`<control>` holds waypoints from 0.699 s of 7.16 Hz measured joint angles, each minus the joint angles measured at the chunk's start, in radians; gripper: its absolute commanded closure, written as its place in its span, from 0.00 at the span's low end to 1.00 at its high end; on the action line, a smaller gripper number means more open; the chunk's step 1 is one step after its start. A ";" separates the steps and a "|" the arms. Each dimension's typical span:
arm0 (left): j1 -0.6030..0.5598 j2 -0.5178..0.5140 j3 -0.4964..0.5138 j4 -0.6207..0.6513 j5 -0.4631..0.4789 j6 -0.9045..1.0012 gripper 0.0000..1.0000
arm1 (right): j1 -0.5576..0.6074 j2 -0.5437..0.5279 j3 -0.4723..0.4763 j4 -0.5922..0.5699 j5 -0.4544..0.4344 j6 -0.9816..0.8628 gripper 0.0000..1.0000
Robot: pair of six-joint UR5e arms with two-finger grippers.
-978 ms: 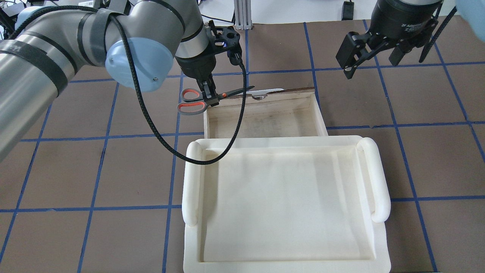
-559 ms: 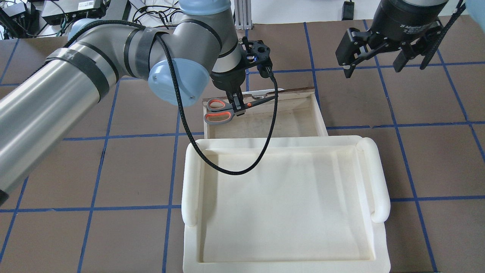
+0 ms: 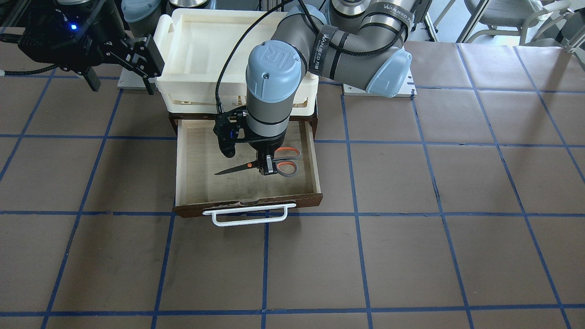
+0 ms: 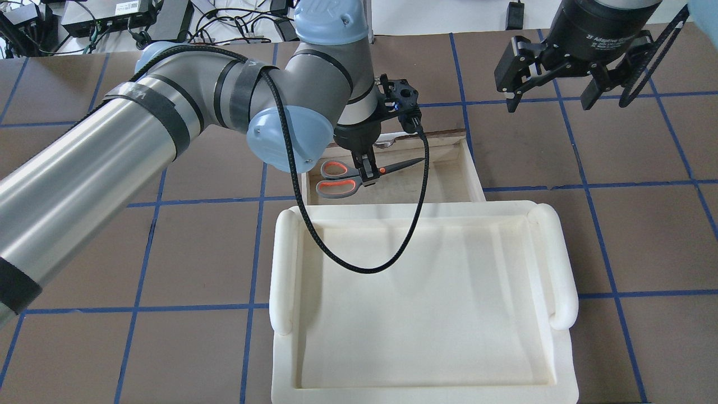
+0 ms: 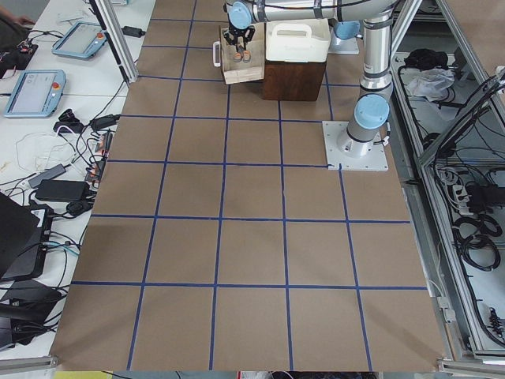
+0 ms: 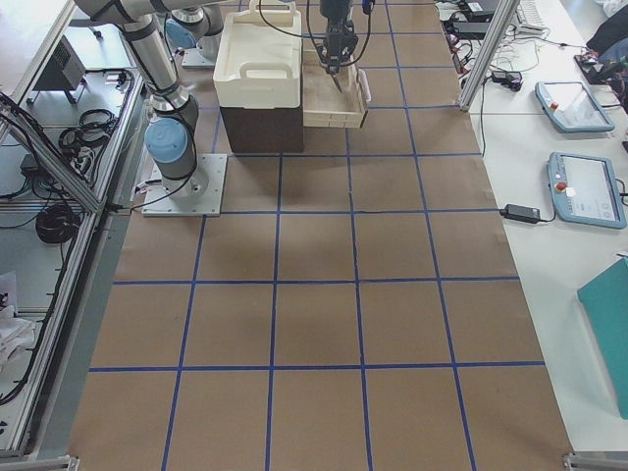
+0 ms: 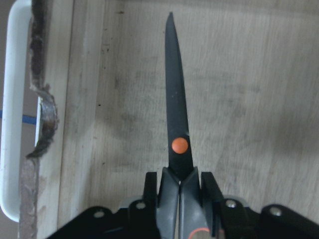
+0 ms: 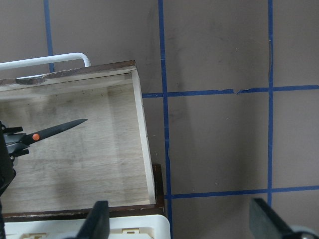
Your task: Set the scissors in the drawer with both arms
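Note:
The scissors (image 4: 335,187), dark grey handles lined orange-red, are held level over the pale inside of the open drawer (image 4: 474,174). My left gripper (image 4: 368,175) is shut on them just behind the orange pivot. The left wrist view shows the black blades (image 7: 175,109) closed and pointing across the drawer floor (image 7: 249,99). In the front view the scissors (image 3: 287,167) hang in my left gripper (image 3: 267,170) above the drawer (image 3: 249,204). My right gripper (image 4: 549,92) is open and empty, high to the drawer's right; its wrist view shows the drawer's rim (image 8: 142,139) and the blade tip (image 8: 70,124).
A cream-white plastic tray (image 4: 561,264) sits on top of the cabinet, just behind the open drawer, also in the front view (image 3: 183,41). The white bar handle (image 3: 249,220) sticks out from the drawer front. Brown table with blue tape lines lies all around.
My left arm has carried the scissors rightward from beside the drawer's left corner to over its inside, and lower. The right gripper has stayed open and hardly moved.

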 measured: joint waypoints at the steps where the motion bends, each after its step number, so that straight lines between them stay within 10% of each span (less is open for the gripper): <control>1: -0.003 -0.011 -0.003 0.008 0.000 -0.001 0.84 | 0.000 0.000 0.000 0.000 0.000 0.000 0.00; 4: -0.021 -0.043 -0.007 0.031 0.002 -0.002 0.69 | 0.000 0.001 0.000 -0.001 -0.002 0.000 0.00; 5: -0.031 -0.047 -0.010 0.033 0.005 -0.008 0.10 | 0.000 0.001 0.000 -0.001 -0.002 0.000 0.00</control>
